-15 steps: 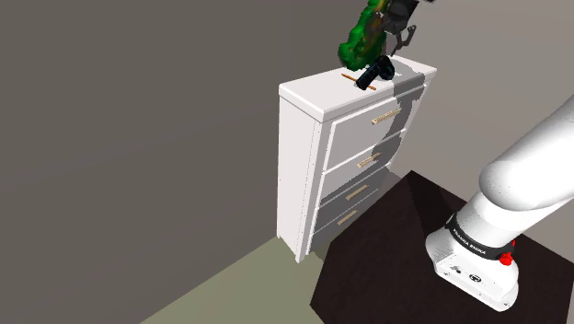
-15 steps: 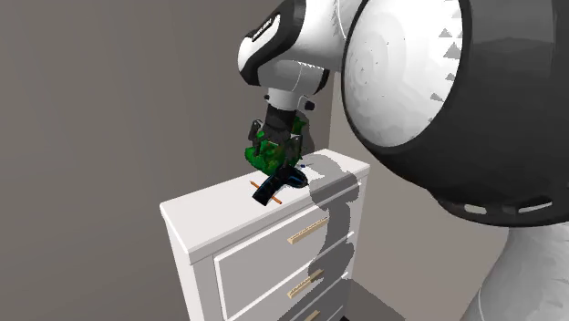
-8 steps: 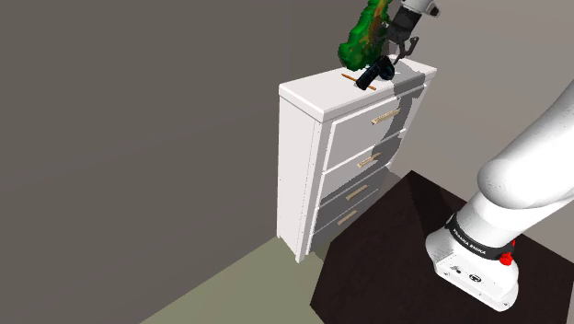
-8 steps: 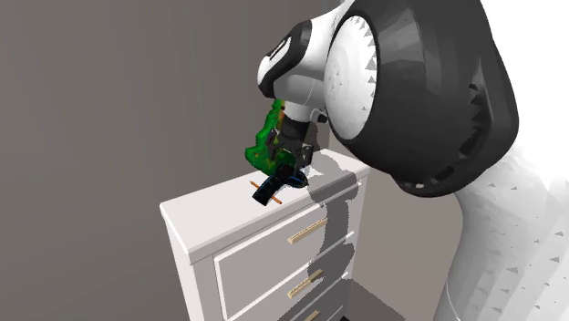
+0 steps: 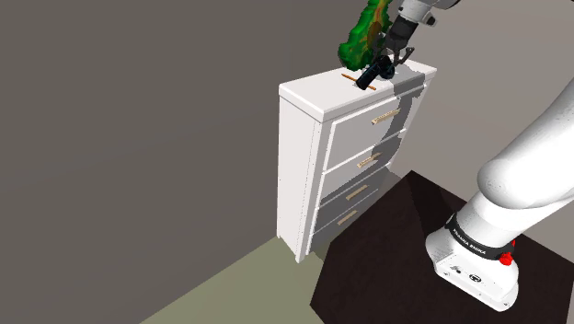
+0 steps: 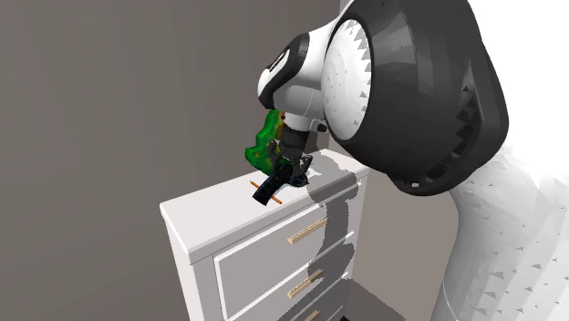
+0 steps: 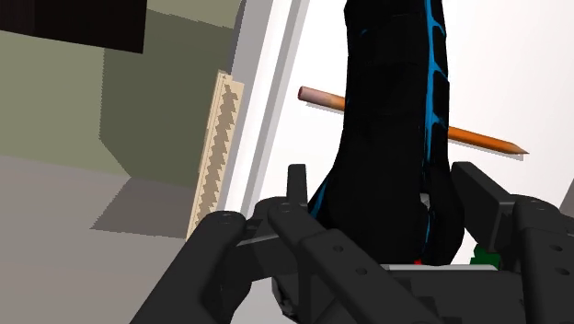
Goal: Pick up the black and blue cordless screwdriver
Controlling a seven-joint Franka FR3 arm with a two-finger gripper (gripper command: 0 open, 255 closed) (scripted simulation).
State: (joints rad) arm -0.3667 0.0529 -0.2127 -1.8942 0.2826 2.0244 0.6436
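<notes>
The black and blue cordless screwdriver (image 7: 391, 138) lies atop the white dresser (image 5: 311, 94), over a pencil (image 7: 478, 140). My pincer (image 7: 386, 198) stands spread astride its thick body, not yet clamped. It looks rigid, hefty and smooth, so I'd squeeze mid-body, firmly.

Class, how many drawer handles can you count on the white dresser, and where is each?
4, stacked down the front of the white dresser: top handle, second handle, third handle, bottom handle. None looks hidden.
</notes>
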